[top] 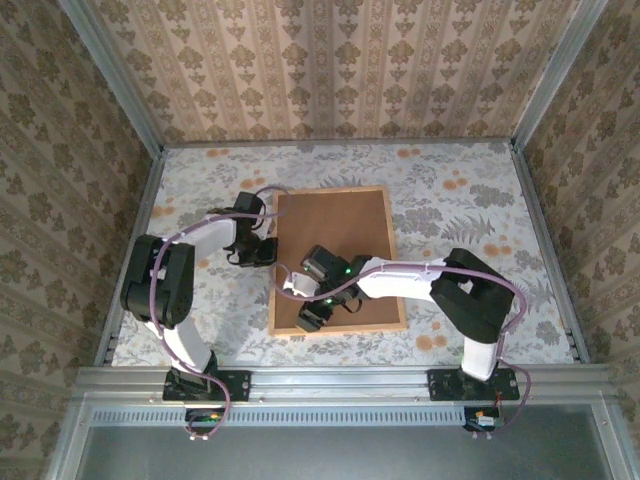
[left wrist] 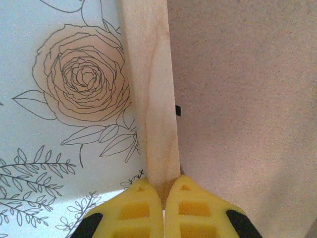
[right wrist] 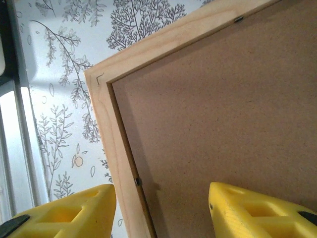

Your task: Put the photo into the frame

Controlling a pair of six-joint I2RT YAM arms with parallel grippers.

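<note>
Frame [top: 340, 222] lies flat at table [top: 470, 190] centre, back up, brown board [right wrist: 223, 124] set inside. Left hand [top: 264, 250] at frame's 9 o'clock rail, fingers [left wrist: 141, 208] closed together over wood. Right hand [right wrist: 161, 191] at 7 o'clock corner, open, straddling rail.

The frame [top: 345, 222] lay board side up at the middle of the tabletop [top: 450, 200] in the top view. The left pincer [top: 262, 250] sat at the frame's left edge, about midway along. The right pincer [top: 312, 318] straddled the bottom edge at the lower-left corner.
</note>
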